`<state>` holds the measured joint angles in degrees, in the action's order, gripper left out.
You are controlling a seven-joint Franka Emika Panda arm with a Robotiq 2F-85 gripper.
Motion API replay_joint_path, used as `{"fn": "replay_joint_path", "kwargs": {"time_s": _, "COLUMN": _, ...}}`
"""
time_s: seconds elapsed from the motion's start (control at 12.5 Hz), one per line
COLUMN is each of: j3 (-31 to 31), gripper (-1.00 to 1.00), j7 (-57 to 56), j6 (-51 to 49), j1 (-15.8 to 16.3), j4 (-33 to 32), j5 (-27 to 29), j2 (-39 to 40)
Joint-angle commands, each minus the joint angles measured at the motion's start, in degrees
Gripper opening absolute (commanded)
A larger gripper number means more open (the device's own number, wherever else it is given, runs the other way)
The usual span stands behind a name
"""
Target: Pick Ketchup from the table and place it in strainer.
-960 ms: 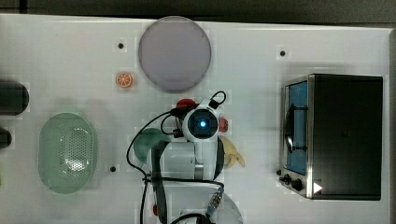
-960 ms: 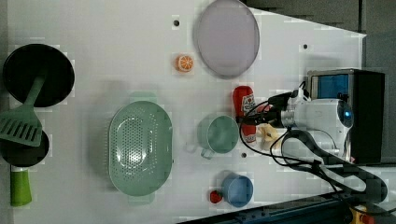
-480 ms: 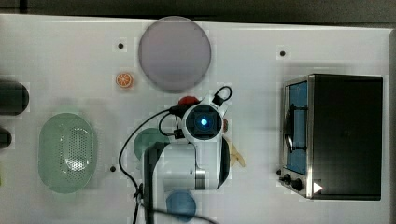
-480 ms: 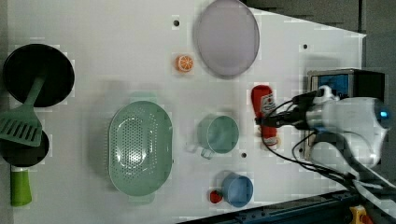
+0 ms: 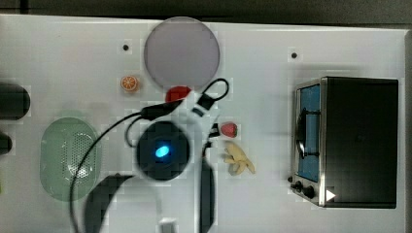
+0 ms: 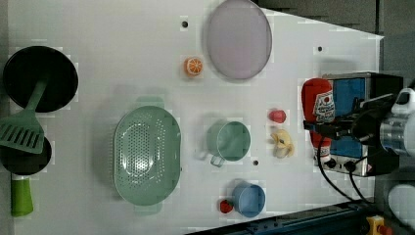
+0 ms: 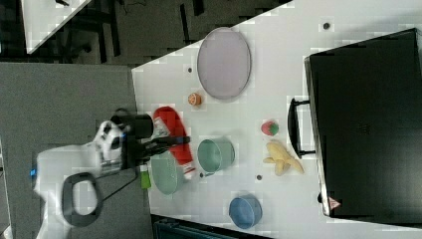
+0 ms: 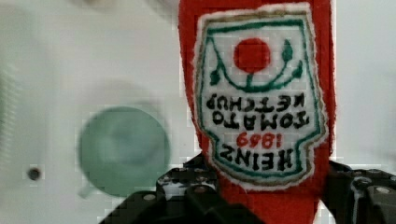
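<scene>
top view: the ketchup (image 5: 178,93) peeks out red beside the arm, below the plate (image 5: 181,52), well apart from the strainer (image 5: 70,158) near the table's (image 5: 58,58) left edge. left view: the gripper (image 6: 327,128) clamps the ketchup, lifted before the oven (image 6: 362,98). wrist view: the label faces the camera, fingers (image 8: 187,196) pressing its sides, cup (image 8: 123,149) below.

Your Ketchup (image 6: 317,108) is a red bottle with a white Heinz tomato ketchup label, clamped in the pincer (image 6: 324,128) and lifted off the desk. Your strainer (image 6: 147,161), a pale mint-green oval basket with a perforated middle, lies empty, well apart from it.
</scene>
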<state>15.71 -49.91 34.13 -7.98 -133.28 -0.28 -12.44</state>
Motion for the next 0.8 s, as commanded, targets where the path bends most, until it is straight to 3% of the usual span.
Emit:
{"fn": "replay_joint_path", "kwargs": {"time_s": 0.08, "j3": 7.10, "gripper": 0.21, "j7": 12.72, "j6": -2.31, "j1": 3.05, "j4": 2.08, "j5": 0.70, "j2": 2.29}}
{"fn": "replay_joint_path", "kwargs": {"time_s": 0.48, "j3": 19.20, "gripper": 0.21, "j7": 33.07, "j6": -0.17, "j1": 3.88, "j4": 2.99, "j5": 2.36, "j2": 4.95}}
{"fn": "replay_joint_path", "kwargs": {"time_s": 0.8, "j3": 25.73, "gripper": 0.21, "j7": 43.92, "j6": 8.64, "j1": 3.98, "j4": 3.27, "j5": 2.36, "j2": 10.64}}
